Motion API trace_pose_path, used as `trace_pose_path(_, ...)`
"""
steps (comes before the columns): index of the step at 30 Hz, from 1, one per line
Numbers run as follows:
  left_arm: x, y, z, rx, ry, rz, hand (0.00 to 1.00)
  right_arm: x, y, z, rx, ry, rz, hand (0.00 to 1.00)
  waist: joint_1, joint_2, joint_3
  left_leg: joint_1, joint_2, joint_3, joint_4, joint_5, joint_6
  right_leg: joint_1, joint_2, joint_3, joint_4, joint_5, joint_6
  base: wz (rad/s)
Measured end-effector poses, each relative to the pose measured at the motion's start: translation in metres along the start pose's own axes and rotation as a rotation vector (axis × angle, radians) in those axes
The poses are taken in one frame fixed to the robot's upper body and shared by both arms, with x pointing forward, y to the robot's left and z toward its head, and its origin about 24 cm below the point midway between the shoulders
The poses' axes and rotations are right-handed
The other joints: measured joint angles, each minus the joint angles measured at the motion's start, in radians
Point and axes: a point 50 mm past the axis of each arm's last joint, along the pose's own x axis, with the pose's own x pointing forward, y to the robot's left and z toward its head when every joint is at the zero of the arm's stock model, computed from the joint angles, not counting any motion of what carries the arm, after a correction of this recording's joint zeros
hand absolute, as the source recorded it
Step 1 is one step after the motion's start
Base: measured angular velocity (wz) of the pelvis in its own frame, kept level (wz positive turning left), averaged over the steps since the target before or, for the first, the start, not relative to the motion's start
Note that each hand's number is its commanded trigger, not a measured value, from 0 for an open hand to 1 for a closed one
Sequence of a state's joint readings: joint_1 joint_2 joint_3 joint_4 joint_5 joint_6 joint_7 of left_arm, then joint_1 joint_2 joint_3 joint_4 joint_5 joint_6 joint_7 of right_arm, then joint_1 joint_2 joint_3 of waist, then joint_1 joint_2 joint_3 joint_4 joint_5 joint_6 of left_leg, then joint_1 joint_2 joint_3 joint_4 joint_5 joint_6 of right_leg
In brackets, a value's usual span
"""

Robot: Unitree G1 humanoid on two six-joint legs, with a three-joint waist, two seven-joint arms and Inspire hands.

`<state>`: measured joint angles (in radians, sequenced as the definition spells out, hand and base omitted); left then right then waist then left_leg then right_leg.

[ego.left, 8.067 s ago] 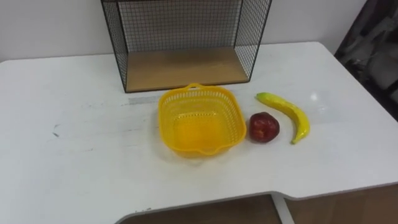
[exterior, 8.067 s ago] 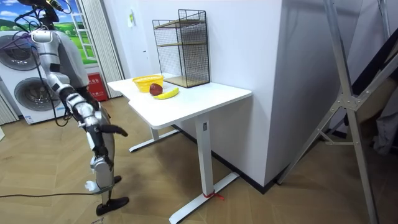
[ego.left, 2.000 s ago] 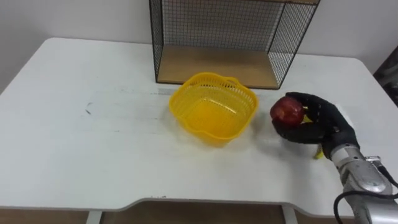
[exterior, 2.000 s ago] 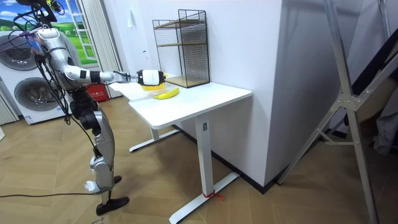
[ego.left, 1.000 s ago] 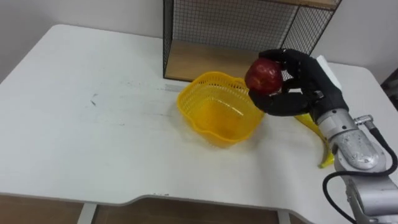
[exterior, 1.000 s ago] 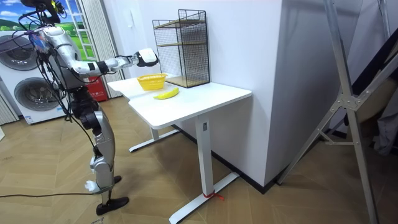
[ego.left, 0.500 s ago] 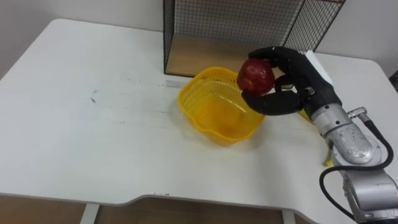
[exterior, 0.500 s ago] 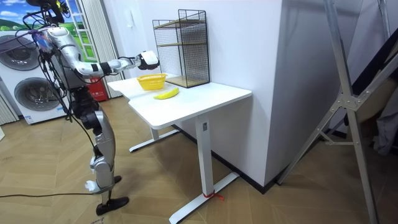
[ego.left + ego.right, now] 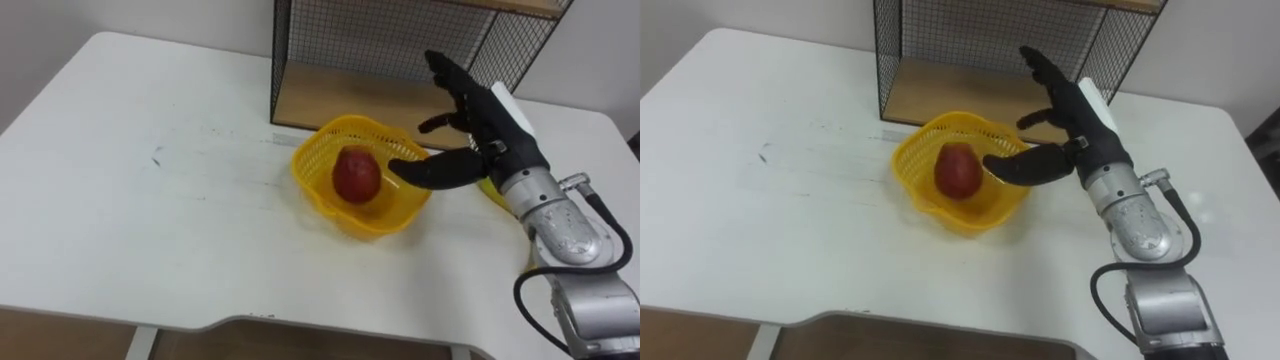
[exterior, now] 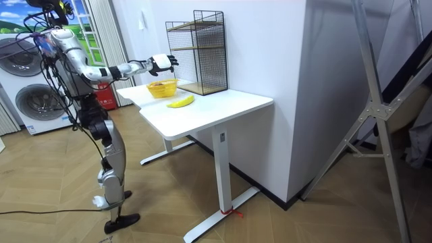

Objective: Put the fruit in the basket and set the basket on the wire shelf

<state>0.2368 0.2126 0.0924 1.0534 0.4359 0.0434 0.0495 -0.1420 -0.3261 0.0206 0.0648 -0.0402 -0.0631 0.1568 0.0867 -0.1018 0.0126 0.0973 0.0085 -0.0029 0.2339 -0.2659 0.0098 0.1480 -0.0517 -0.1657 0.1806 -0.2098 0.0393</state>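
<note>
Since the red apple (image 9: 356, 175) already lies inside the yellow basket (image 9: 312, 182), I judge the first part of the task to be half done: one fruit is in and one is left. The basket stands on the desk (image 9: 150, 230) near the middle of the far edge, just in front of the wire shelf (image 9: 340, 40). It holds the apple and nothing else. The wooden bottom board of the shelf carries nothing yet.

To the right of the basket, my right hand (image 9: 485, 128) hovers over its right rim. The fingers are spread and straight, and the hand is empty. The banana (image 10: 180, 102) lies on the desk further toward the right edge, and in the eye views my hand mostly hides it.

What remains, in my opinion, is to take the banana, put it beside the apple, and then lift the basket onto the shelf.
</note>
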Motion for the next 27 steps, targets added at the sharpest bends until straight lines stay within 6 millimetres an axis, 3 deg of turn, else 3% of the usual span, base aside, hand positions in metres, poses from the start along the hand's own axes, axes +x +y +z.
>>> trace_pose_path(5,0.0,-0.0002,0.0001,-0.001,0.0,0.0,0.0,-0.0003,0.0003,-0.0004,0.0,0.002,0.004,0.0,0.0,0.001,-0.0005,0.0,0.0,0.006,0.002,0.0,0.0,-0.001,0.0,0.002,0.0,0.0,0.0,-0.02)
trace_pose_path(11,0.0,-0.0002,0.0002,-0.001,0.0,0.0,0.0,-0.0006,0.0006,-0.0008,0.001,0.003,0.009,0.0,-0.001,0.008,-0.0069,0.002,0.0,0.009,0.003,0.0,0.0,-0.001,0.0,0.005,0.0,0.0,0.0,0.0)
trace_pose_path(23,-0.0004,-0.0008,-0.0018,-0.003,0.005,-0.002,0.0,-0.0012,-0.0006,-0.0012,0.028,0.001,0.001,0.0,-0.007,0.011,-0.007,0.015,0.001,0.018,0.004,0.0,0.0,0.015,0.0,0.012,-0.012,0.002,-0.001,-0.02)
trace_pose_path(27,-0.0008,-0.001,-0.0034,-0.003,0.008,0.005,0.0,-0.0016,-0.0046,-0.001,0.073,-0.005,-0.043,0.0,-0.023,0.01,-0.0086,0.016,0.001,0.017,0.004,0.0,0.0,0.019,0.0,0.006,-0.012,0.002,-0.001,0.02)
